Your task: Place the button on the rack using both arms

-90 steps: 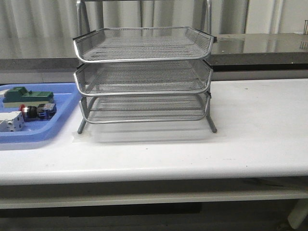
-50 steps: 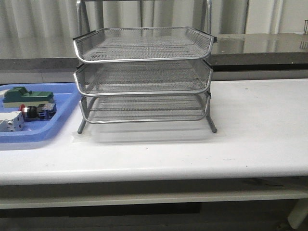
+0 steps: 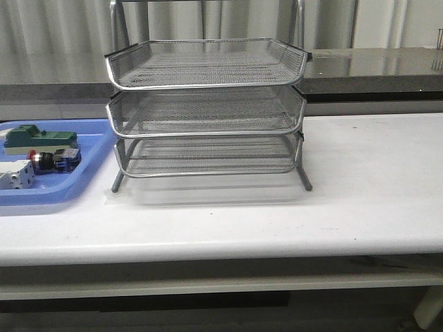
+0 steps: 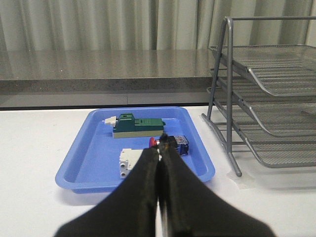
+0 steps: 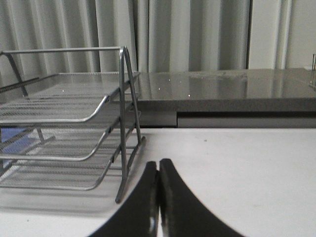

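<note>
No visible change since earlier.

One rack [image 3: 206, 111] stands on the single white tabletop [image 3: 360, 187], and it carries three wire-mesh tiers. One blue tray [image 3: 83, 176] lies beside it. Three things lie in that tray: one button [image 3: 52, 160] with a red cap, one green block [image 3: 38, 137] and one white block [image 3: 15, 175]. Two black pincers show, one per wrist view: the left pincer [image 4: 159, 150] and the right pincer [image 5: 158, 168], each with two fingers pressed together.
</note>
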